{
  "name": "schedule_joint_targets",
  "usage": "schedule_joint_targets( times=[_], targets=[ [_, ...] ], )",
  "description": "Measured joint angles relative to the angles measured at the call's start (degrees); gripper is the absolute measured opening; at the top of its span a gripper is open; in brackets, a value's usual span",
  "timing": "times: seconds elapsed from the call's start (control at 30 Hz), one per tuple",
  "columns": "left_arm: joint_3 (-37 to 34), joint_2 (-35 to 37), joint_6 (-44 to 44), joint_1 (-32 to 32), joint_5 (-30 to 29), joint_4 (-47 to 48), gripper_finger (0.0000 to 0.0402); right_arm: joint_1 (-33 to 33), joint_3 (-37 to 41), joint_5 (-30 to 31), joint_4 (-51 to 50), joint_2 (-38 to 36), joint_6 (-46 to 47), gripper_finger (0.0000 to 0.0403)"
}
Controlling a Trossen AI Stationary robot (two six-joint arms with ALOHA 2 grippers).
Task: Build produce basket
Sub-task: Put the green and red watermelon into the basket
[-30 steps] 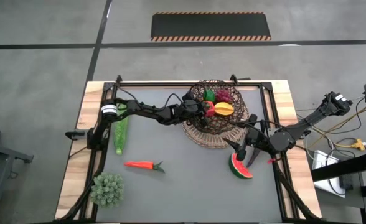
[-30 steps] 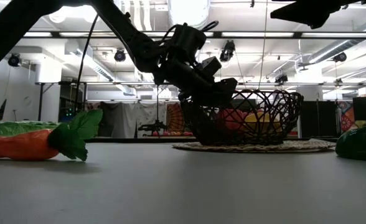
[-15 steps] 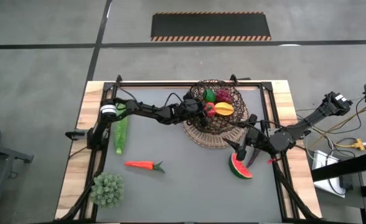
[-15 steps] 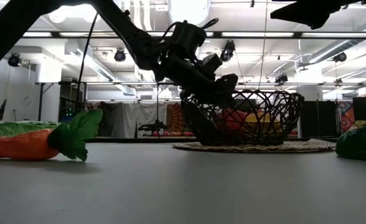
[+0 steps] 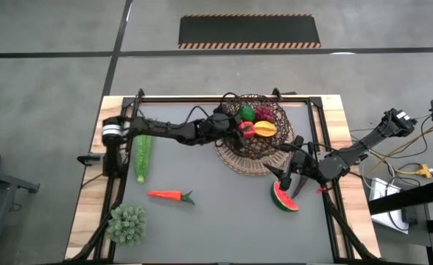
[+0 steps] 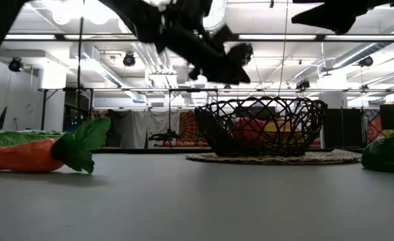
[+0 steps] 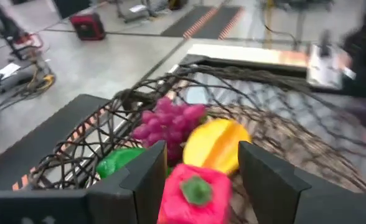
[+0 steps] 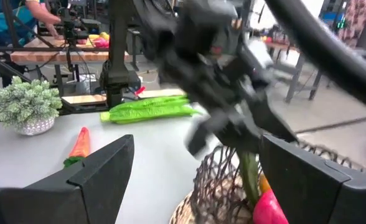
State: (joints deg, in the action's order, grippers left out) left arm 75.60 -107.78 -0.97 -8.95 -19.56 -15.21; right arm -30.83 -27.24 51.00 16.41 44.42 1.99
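My left hand (image 7: 195, 180) hangs released over the basket (image 5: 235, 151), pepper (image 7: 194, 194) inside; my right hand (image 5: 290, 177) gapes above the watermelon slice (image 5: 283, 198) on the worktop — light, hard, slick, so I'd pinch its flat faces.

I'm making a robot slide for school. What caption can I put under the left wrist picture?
Open left end effector above the basket, over a red pepper, mango, grapes and lime.

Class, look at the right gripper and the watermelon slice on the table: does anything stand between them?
Nothing visible does. The right gripper hangs open directly beside the watermelon slice, with an eggplant lying right beside the slice. The basket sits just beyond, toward the left arm, not between them.
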Motion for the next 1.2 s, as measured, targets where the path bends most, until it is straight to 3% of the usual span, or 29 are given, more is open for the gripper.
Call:
schedule_joint_targets(
  times=[0.23,0.47,0.57,0.67,1.0,1.2],
  targets=[
    [-3.0,9.5,-8.0,8.3,0.6,5.2,0.018,0.0,0.1,-6.7,-4.5,1.0,10.2,0.0326],
    [-10.5,17.1,-14.6,18.4,0.7,1.7,0.018,0.0,-2.1,-27.7,-4.4,4.8,25.6,0.0325],
    [-12.9,18.5,-15.9,21.4,0.7,-0.4,0.018,-0.1,-5.2,-33.7,-7.1,8.2,34.5,0.0325],
    [-14.9,19.7,-16.0,23.5,0.6,-0.6,0.018,0.0,-10.1,-35.8,-17.4,12.9,44.0,0.0325],
    [-17.9,21.7,-15.9,26.4,0.2,-0.7,0.018,0.0,-31.2,-43.0,-71.2,32.7,70.3,0.0325],
    [-17.9,21.9,-15.9,27.5,-0.8,0.0,0.018,0.0,-36.6,-47.0,-78.6,42.6,70.5,0.0325]
  ],
)
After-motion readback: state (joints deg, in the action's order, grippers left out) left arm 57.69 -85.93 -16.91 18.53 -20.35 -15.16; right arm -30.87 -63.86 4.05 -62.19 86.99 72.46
